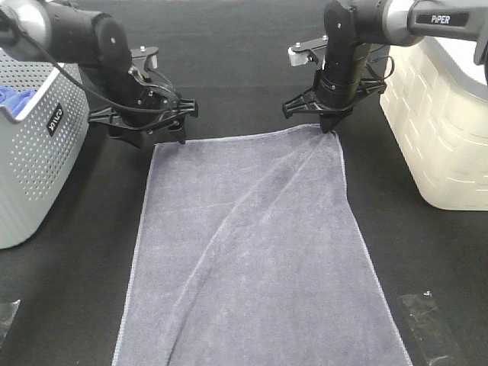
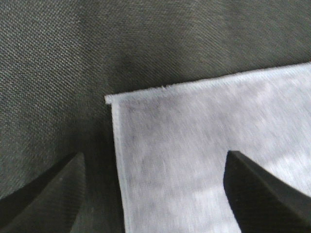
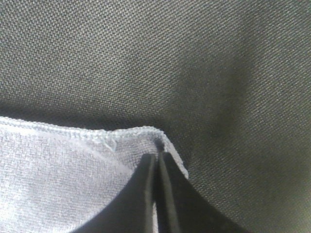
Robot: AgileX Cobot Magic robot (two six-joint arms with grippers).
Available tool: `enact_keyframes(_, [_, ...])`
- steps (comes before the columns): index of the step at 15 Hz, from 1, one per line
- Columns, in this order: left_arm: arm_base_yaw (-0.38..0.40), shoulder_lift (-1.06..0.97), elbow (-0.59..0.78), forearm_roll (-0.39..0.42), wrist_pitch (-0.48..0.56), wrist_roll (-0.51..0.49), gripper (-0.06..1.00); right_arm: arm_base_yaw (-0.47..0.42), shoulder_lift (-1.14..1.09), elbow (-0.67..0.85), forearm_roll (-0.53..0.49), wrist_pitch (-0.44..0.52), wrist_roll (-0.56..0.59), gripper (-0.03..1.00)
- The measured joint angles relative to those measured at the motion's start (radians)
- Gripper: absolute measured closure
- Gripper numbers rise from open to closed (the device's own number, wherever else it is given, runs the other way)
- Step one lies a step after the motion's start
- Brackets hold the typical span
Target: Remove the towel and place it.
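Note:
The slate-grey towel (image 1: 252,252) lies spread flat on the black table, its long side running toward the front edge. My right gripper (image 1: 329,128) stands upright at the towel's far right corner, shut on the hem there. In the right wrist view the towel (image 3: 63,170) bunches up slightly at the closed gripper (image 3: 156,165). A shallow ridge runs diagonally across the cloth from that corner. My left gripper (image 1: 156,136) hovers open over the far left corner. In the left wrist view the gripper (image 2: 155,194) straddles the towel (image 2: 209,145) edge, one finger over bare table, one over cloth.
A grey perforated basket (image 1: 30,152) holding a bright blue cloth (image 1: 15,97) stands at the left edge. A white woven-pattern basket (image 1: 435,130) stands at the right. Clear plastic scraps (image 1: 431,324) lie near the front corners of the black tabletop (image 1: 229,69).

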Motion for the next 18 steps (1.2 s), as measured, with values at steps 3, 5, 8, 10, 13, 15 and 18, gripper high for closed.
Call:
enact_keyframes(3, [0.000,0.031,-0.030,0.006,0.000,-0.007,0.31,0.000,0.000,0.000,0.001,0.000,0.000,0.97])
enact_keyframes(5, [0.000,0.052,-0.049,0.034,0.006,-0.022,0.31,0.000,0.000,0.000,0.001,-0.001,0.000,0.97])
enact_keyframes(8, [0.000,0.097,-0.085,0.057,0.007,-0.028,0.34,0.000,0.000,0.000,0.002,-0.003,0.000,0.97])
enact_keyframes(10, [0.000,0.120,-0.117,0.063,0.009,-0.030,0.40,0.000,0.000,0.000,0.006,-0.004,0.000,0.97])
enact_keyframes(13, [0.001,0.150,-0.180,0.087,0.071,-0.041,0.61,0.000,0.000,0.000,0.006,-0.004,0.000,0.97])
enact_keyframes(15, [0.006,0.159,-0.205,0.097,0.090,-0.044,0.83,0.000,0.000,0.000,0.006,-0.004,0.000,0.97])
enact_keyframes(18, [0.005,0.160,-0.210,0.099,0.095,-0.044,0.93,0.000,0.000,0.000,0.007,-0.005,0.000,0.97])
